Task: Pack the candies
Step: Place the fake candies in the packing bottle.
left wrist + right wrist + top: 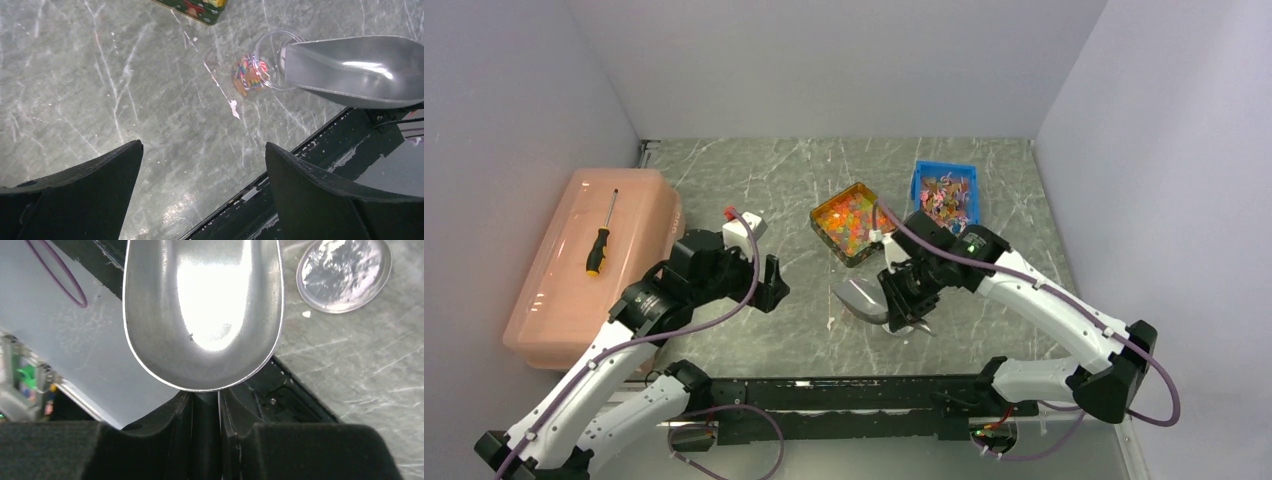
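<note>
Right gripper (205,407) clamping scoop (202,310) handle, bowl showing empty beside jar (261,70) holding some candies (244,76) | left gripper (202,145) hanging wide open, probably giving scoop room | tin (197,12) refill looking next

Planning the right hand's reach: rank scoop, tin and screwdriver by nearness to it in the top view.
1. scoop, gripped by the right hand.
2. tin of candies, just beyond it.
3. screwdriver, far left on the pink box.
</note>
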`<control>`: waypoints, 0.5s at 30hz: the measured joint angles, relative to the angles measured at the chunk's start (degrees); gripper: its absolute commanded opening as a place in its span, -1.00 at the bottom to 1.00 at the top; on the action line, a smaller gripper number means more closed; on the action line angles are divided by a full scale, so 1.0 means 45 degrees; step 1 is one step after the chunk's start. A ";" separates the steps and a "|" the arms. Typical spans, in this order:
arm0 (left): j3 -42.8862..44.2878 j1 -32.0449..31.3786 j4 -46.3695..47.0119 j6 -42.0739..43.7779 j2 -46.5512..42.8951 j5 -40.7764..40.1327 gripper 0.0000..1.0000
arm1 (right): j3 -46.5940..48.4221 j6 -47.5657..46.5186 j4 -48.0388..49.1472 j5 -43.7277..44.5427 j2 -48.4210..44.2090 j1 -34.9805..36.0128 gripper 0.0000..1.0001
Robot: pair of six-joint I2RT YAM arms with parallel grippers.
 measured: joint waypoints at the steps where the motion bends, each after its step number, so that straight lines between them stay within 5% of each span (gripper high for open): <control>1: 0.0005 -0.0005 -0.0005 -0.0053 0.0141 0.0155 0.98 | -0.0107 -0.0087 0.0223 0.0350 -0.0107 0.0384 -1.00; 15: 0.1122 0.0000 -0.0248 -0.0719 0.0971 0.2540 0.98 | -0.2011 -0.1467 0.3842 0.4002 -0.2118 0.4362 -1.00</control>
